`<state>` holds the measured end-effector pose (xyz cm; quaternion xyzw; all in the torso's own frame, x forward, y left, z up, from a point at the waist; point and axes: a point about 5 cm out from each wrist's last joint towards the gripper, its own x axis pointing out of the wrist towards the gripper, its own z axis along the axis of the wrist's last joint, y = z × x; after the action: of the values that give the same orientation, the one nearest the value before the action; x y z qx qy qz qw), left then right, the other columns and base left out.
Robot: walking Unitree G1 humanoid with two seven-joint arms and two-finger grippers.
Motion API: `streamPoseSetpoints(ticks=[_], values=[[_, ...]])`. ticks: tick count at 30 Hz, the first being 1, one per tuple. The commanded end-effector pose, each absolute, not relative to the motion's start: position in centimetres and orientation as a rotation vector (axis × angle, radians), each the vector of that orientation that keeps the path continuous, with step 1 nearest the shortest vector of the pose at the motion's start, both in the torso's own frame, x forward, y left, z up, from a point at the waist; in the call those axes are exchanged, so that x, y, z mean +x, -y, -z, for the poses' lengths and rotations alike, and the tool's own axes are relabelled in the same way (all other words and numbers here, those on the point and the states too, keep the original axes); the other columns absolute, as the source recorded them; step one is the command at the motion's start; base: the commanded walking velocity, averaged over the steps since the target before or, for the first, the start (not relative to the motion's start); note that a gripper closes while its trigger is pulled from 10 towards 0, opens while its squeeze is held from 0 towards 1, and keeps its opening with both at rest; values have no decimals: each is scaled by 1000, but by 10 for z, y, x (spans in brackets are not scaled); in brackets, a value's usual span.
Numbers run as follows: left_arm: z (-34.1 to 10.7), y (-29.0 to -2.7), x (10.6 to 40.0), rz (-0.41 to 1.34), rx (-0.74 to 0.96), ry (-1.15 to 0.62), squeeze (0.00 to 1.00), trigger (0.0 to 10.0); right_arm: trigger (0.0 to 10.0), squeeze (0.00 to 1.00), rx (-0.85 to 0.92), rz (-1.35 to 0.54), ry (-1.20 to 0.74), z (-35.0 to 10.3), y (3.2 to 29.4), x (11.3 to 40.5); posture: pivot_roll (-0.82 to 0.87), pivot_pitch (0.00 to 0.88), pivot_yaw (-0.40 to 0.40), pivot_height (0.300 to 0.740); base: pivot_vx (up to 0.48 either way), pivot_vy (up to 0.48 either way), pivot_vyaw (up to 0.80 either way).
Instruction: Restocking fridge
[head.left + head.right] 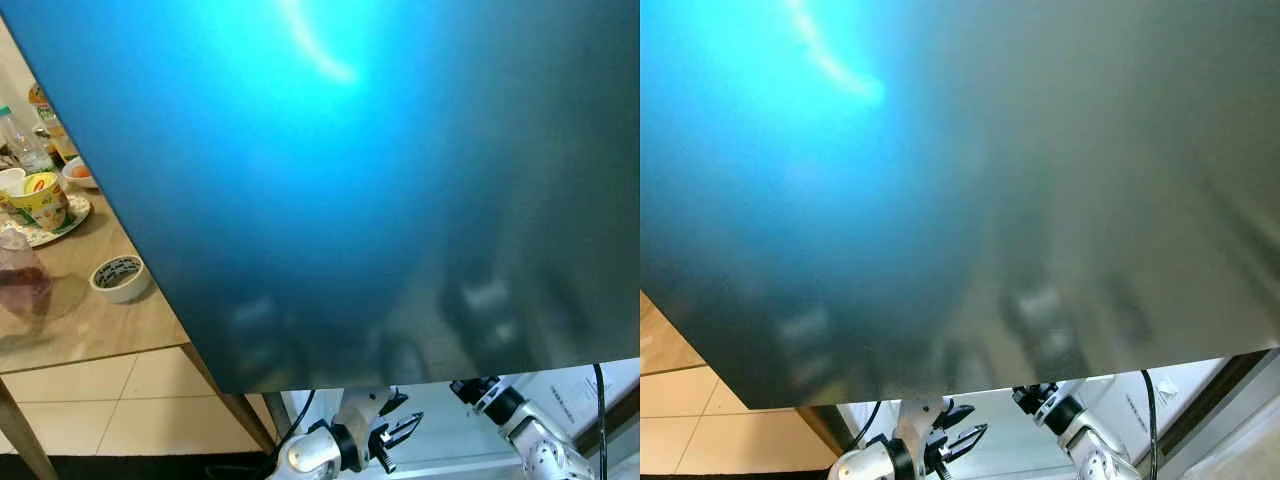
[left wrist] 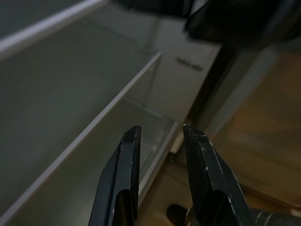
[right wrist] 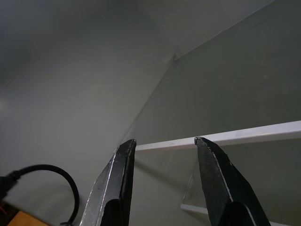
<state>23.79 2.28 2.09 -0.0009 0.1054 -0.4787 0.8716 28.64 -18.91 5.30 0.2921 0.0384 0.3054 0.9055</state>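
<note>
I have the fridge door [image 1: 380, 200] right up against the head camera: a big glossy blue-teal panel, bright with glare near its top and fading to dull grey toward the right and the lower edge, where faint blurred reflections show. Below that edge I can see pale fridge interior [image 1: 1110, 400].

My left end effector [image 1: 398, 432] sits just under the door's lower edge, its 2 black fingers parted with nothing between them. Through its wrist camera I see those fingers [image 2: 124, 174] released over a white-rimmed clear shelf [image 2: 108, 117] of the fridge, which runs away toward a white inner wall carrying a small dark label [image 2: 189, 64]. A strip of wood-toned floor [image 2: 263, 141] lies beside the fridge there.

My right arm [image 1: 530, 435] comes in at the lower right, silver with a black collar, beside a black cable [image 1: 600, 400]. From the head camera I cannot tell much about its fingers, but the right wrist camera shows the right end effector [image 3: 164, 146] released too, empty, pointed into the grey fridge cavity where a white shelf edge [image 3: 244, 136] crosses just behind the fingertips. A loop of black cable [image 3: 42, 179] hangs at the side.

Off to my left stands a wooden bench [image 1: 100, 320] on a tiled floor [image 1: 120, 400]. It carries a roll of tape [image 1: 119, 277], a yellow cup [image 1: 42, 200] on a plate [image 1: 60, 225], a clear plastic bottle [image 1: 20, 140] and a few blurred items I cannot identify.
</note>
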Motion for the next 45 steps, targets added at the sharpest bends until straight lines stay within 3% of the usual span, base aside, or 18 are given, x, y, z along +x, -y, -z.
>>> streamPoseSetpoints(ticks=[1, 13, 22, 36, 45], values=[[-8, -22, 230, 971, -12, -276, 0, 10000, 10000, 0, 586, -607, -134, -42, 189, 280, -99, 50, 37, 740, 0, 0, 0], [39, -65, 214, 798, 54, -536, 0, 10000, 10000, 0, 287, -491, -553, 22, 182, 247, -101, 44, 33, 740, 0, 0, 0], [73, -106, 186, 610, 60, -765, 0, 10000, 10000, 0, -7, -260, -808, 59, 198, 213, -106, 32, 27, 740, 0, 0, 0], [98, -164, 145, 217, -89, -988, 0, 10000, 10000, 0, -45, -42, -911, 77, 222, 179, -99, 0, 20, 740, 0, 0, 0], [106, -184, 122, 68, -152, -1071, 0, 10000, 10000, 0, -29, 32, -970, 84, 231, 160, -96, 1, 19, 740, -27, 0, 0]])
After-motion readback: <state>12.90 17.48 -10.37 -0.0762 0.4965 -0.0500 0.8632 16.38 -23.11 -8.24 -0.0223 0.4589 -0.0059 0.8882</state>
